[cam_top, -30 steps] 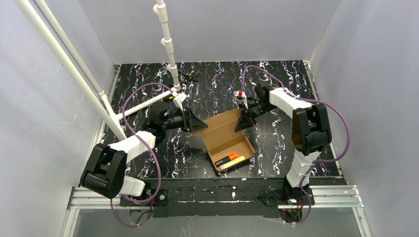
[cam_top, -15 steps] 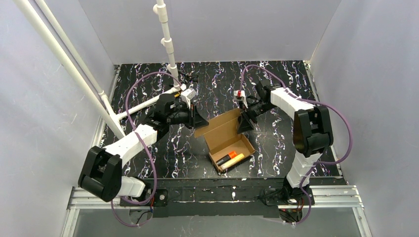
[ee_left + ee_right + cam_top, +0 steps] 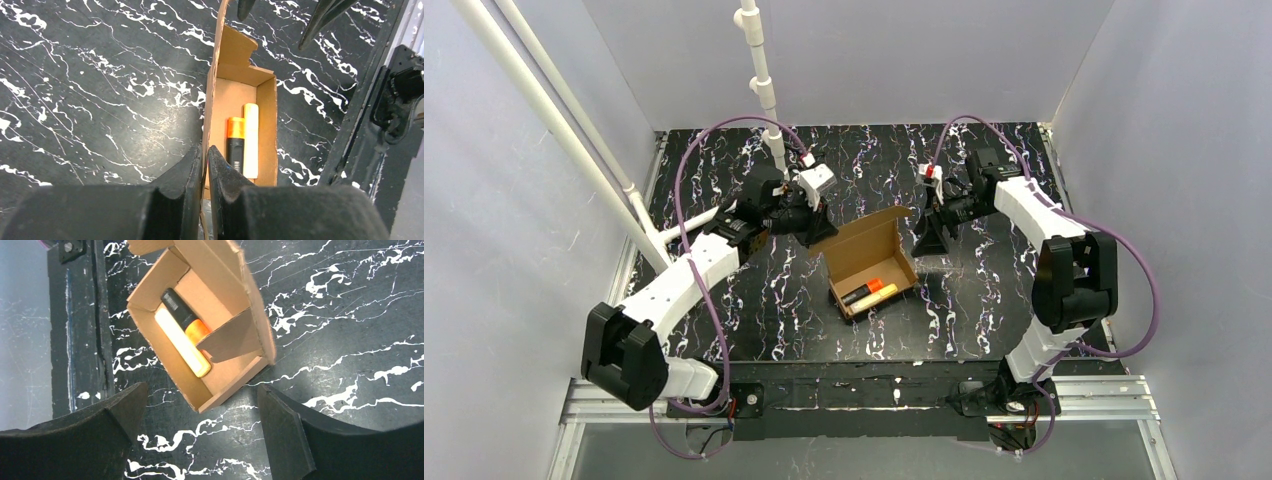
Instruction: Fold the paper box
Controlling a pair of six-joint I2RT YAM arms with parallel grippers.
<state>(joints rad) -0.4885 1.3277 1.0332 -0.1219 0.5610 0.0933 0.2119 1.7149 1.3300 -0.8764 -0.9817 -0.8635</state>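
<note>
Paper box (image 3: 864, 238): plain brown card w/ thin matte walls, mid-frame in top view on black, white-veined marble-look table (image 3: 764, 310). Tray is formed, lid flap stands up at back, side tab hangs loose. Inside lie a black-and-orange marker (image 3: 861, 291) + a pale yellow one (image 3: 876, 298), both smooth cylinders. Left gripper (image 3: 206, 150), at box's upper-left side, is pinched tight on the thin card wall, prob. to steady box or swing the flap. Right gripper (image 3: 931, 236), just right of lid, has jaws spread wide and holds nothing, likely ready for another flap.
</note>
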